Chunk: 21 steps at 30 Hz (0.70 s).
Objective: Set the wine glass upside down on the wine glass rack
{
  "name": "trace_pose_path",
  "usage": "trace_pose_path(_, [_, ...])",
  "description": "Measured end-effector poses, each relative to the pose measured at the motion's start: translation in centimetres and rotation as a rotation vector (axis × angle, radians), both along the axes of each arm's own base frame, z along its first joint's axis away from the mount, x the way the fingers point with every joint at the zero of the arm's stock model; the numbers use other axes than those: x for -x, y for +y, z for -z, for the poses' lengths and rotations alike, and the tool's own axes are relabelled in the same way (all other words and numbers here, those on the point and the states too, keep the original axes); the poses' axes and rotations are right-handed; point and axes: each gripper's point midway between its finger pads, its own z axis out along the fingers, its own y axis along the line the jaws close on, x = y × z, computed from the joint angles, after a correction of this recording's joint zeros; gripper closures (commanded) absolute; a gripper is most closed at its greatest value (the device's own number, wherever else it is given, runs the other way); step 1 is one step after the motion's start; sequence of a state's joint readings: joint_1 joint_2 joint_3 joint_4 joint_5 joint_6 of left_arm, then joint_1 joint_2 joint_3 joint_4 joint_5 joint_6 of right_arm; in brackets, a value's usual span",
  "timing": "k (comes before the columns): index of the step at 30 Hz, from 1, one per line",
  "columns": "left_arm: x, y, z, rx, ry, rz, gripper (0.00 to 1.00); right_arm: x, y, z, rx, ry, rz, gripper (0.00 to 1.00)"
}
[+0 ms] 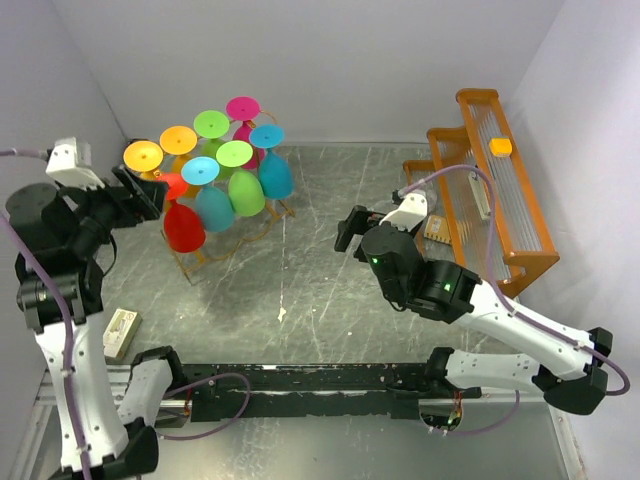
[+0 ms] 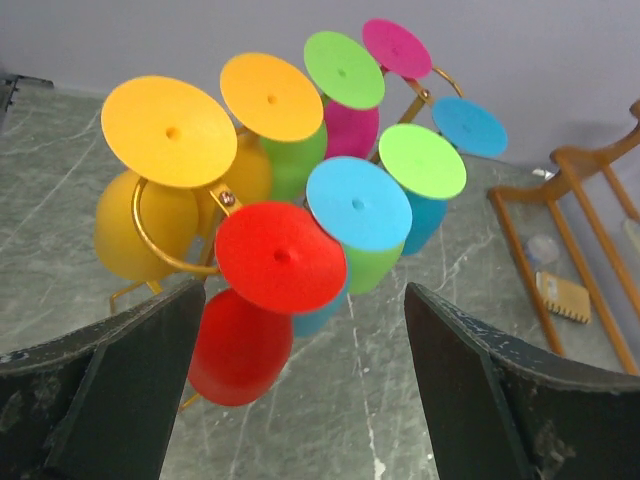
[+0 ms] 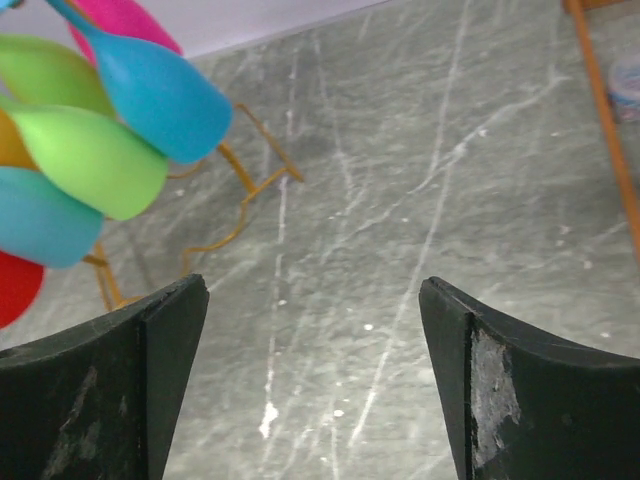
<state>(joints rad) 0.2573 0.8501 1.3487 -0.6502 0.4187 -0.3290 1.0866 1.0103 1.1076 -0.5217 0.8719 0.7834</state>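
The gold wire wine glass rack (image 1: 192, 262) stands at the back left and holds several coloured glasses upside down, feet up. A red wine glass (image 1: 184, 226) hangs at its near left end; its round foot (image 2: 280, 257) and bowl (image 2: 238, 345) show in the left wrist view, on the gold wire (image 2: 150, 240). My left gripper (image 1: 140, 195) is open and empty just left of the red glass, its fingers (image 2: 120, 380) standing wide on either side and apart from it. My right gripper (image 1: 352, 225) is open and empty over the table's middle (image 3: 313, 285).
An orange-brown wooden slatted rack (image 1: 505, 210) stands at the right, with a yellow block (image 1: 501, 147) on top. A small white box (image 1: 122, 332) lies at the near left. The wire rack's feet (image 3: 250, 190) reach toward the table's middle.
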Motion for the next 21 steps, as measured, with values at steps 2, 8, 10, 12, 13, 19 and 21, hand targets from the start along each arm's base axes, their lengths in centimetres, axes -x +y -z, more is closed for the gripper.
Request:
trace_pose_path(2, [1.3,-0.5,0.7,-0.034,-0.011,0.013,0.07,0.1,-1.0,0.3,0.056,0.005,0.017,0.07])
trace_pose_path(8, [4.6,-1.1,1.7,-0.105,-0.078,0.011,0.09,0.8,-3.5,0.0,0.126,-0.007,0.036,0.00])
trace_pose_path(10, [5.7,-1.2,1.8,-0.124,-0.103,0.009,0.10,1.2,-4.6,-0.7,0.125,-0.021,0.038,0.00])
trace_pose_path(12, [6.4,-1.3,1.8,-0.138,-0.118,0.003,0.09,1.6,-5.4,-1.3,0.116,-0.035,0.041,0.00])
trace_pose_path(13, [6.7,-1.3,1.8,-0.143,-0.122,0.001,0.09,1.7,-5.9,-1.6,0.111,-0.044,0.043,0.00])
trace_pose_path(19, [8.6,-1.1,1.8,-0.171,-0.152,-0.030,0.08,2.5,-7.6,-2.4,0.119,-0.075,0.037,0.00])
trace_pose_path(21, [9.0,-1.0,1.7,-0.178,-0.160,-0.039,0.08,2.5,-7.7,-2.5,0.128,-0.078,0.035,0.00])
